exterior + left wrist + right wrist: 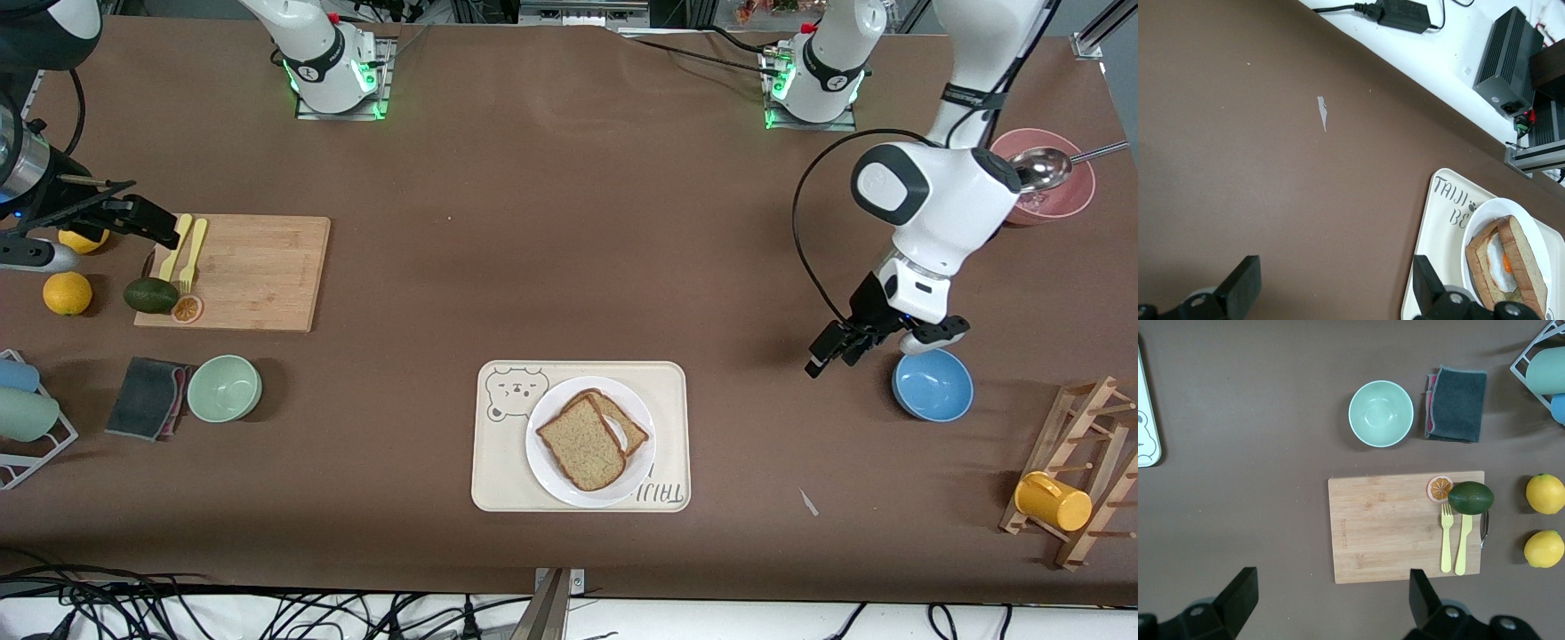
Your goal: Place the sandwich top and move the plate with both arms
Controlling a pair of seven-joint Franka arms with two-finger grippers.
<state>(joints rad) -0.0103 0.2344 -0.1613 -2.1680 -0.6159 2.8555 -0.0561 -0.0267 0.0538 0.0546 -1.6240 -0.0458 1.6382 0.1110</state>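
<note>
Counting what is on the table gives 1 white plate (545, 465), 1 beige bear-printed tray (498, 444) under it, and 2 bread slices. The sandwich top (580, 442) lies on the plate, leaning over the egg-bearing slice (625, 422) so that slice's edge shows on the side toward the left arm's end; in the left wrist view the egg (1499, 261) is visible between the 2 slices. Toward the right arm's end sit 1 wooden cutting board (258, 271), 2 yellow utensils (188, 249), 1 avocado (150, 294), 1 orange slice (187, 308), 2 lemons (68, 292), 1 green bowl (224, 388) and 1 dark cloth (147, 397). Toward the left arm's end sit 1 blue bowl (932, 384), 1 pink bowl (1058, 191) with 1 metal ladle (1042, 167) over it, 1 wooden rack (1089, 471) and 1 yellow cup (1053, 500).

The left gripper (837, 345) hangs over bare table just beside the blue bowl, well apart from the plate; its fingers (1241, 287) are spread wide and hold nothing. The right gripper (142, 220) hangs over the edge of the cutting board near the utensils, its fingers (1238, 595) likewise spread wide with nothing between them. Neither gripper touches the plate or the bread.
</note>
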